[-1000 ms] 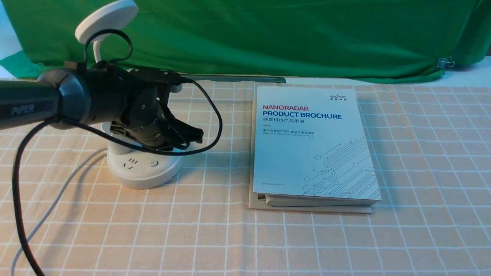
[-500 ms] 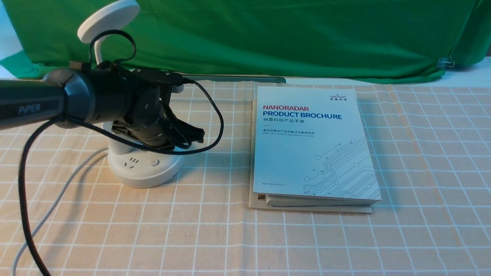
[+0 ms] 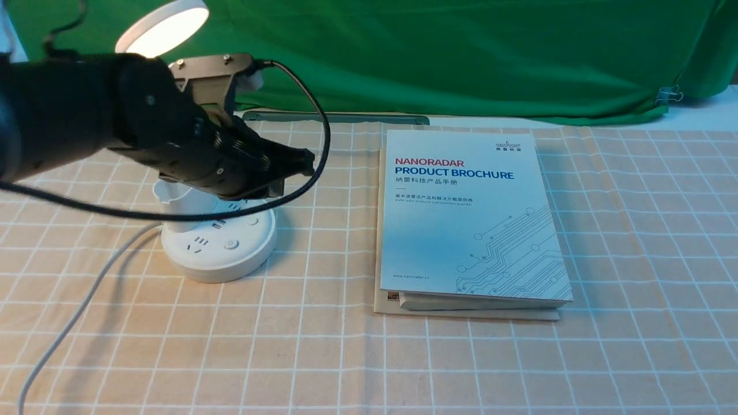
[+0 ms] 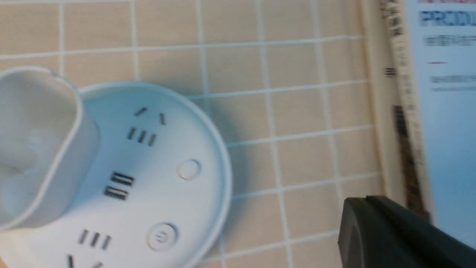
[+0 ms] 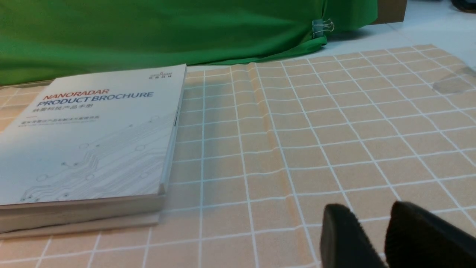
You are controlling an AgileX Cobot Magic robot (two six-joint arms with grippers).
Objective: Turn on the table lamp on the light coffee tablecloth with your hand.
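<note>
Front view: table lamp (image 3: 216,245) lit, left gripper (image 3: 300,164) above.

Left claw (image 3: 291,164) raised, apparently closed; right claw (image 5: 375,238) equally high, fingers slightly apart

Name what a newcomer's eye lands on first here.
The glowing disc head of the table lamp, lit at the far left against the green backdrop. Next, the bulky black left gripper raised above the lamp's round base, and the Nanoradar brochure lying mid-table on the light coffee tablecloth.
</note>
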